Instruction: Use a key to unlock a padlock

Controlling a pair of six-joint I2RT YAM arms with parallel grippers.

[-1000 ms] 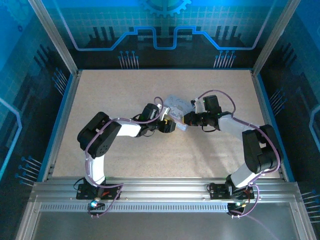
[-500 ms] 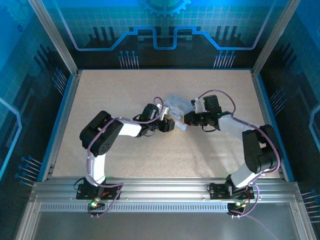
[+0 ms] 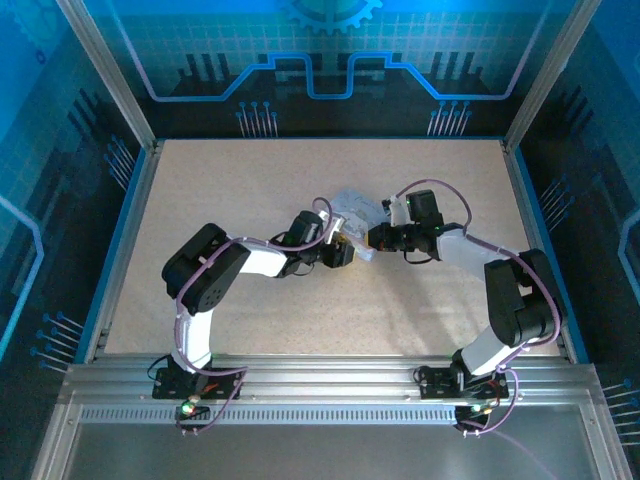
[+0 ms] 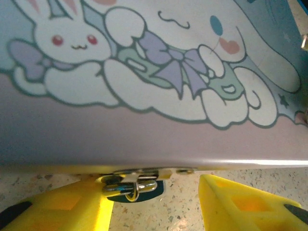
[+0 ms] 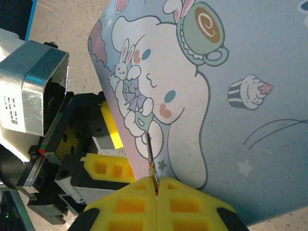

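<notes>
Seen from above, the left arm and right arm meet at the middle of the tabletop. The left fingers and right fingers are almost tip to tip at the near edge of a pale cartoon-print tin. At that range the lock and key are too small to make out.

The left wrist camera looks along the tin's printed face. Under its lower edge hangs the padlock, a dark body with a bright shackle, caught on the tin's metal hasp just above the speckled tabletop. The left fingers stand wide apart, one yellow pad on each side of the padlock, gripping nothing. The pad on the left of that view is right beside the lock, and whether it touches cannot be told.

The right wrist camera gives the other side. The right fingers are pressed together on the key, a thin grey blade rising from between the yellow pads. Its tip shows over the tin's printed face, short of the left fingers. The tip has not entered the lock.

Compared with a second ago, the left arm's wrist has shifted slightly to the right, bringing its fingers in closer under the tin. The right arm and the tin sit where they were.
</notes>
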